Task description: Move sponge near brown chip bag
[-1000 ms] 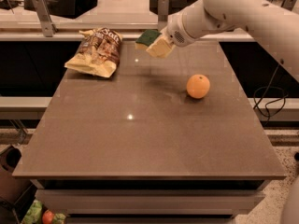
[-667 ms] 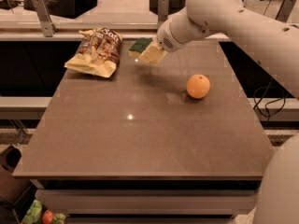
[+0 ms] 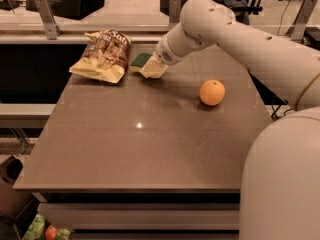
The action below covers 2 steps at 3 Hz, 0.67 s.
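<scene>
The brown chip bag [image 3: 102,55] lies at the far left of the brown table [image 3: 150,134], crinkled, brown and cream-yellow with white lettering. The sponge [image 3: 140,60], dark green on top, sits just right of the bag, close to the table surface. My gripper [image 3: 151,68] reaches in from the right on the white arm and is at the sponge, its pale fingertips [image 3: 154,70] covering the sponge's right part. The sponge's yellow layer is visible below the green.
An orange [image 3: 212,92] rests on the table right of centre. A raised counter with metal posts [image 3: 47,19] runs behind the table. My arm [image 3: 250,44] crosses the right side. A bin with items [image 3: 42,229] sits on the floor at lower left.
My gripper has carried the sponge leftward and down, from above the table's back middle to just beside the chip bag, near the surface.
</scene>
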Available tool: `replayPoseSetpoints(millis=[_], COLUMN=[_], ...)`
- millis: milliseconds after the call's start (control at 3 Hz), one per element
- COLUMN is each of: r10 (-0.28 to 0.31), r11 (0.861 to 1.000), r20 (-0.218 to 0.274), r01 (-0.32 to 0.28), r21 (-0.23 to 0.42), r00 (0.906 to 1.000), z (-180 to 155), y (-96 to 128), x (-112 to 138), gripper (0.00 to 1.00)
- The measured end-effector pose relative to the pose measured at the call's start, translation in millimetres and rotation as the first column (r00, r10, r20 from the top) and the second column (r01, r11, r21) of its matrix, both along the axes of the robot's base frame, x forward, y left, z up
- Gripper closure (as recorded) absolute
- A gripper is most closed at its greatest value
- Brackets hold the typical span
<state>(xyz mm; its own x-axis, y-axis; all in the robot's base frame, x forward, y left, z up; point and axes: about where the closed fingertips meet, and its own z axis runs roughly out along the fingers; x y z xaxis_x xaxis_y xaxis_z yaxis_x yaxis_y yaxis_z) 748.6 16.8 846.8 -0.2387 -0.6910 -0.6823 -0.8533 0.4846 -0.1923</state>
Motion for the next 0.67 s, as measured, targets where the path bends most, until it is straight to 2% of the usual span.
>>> replayPoseSetpoints(millis=[333, 667], r10=[0.022, 0.024], r11=[1.000, 1.000], r20=[-0.030, -0.034], r01=[-0.021, -0.023], r21=[0.010, 0.010], r00=[0.9993, 0.9991], z=[-20.1, -20.9], y=[13.8, 15.2], x=[7.1, 7.7], gripper=[1.00, 0.82])
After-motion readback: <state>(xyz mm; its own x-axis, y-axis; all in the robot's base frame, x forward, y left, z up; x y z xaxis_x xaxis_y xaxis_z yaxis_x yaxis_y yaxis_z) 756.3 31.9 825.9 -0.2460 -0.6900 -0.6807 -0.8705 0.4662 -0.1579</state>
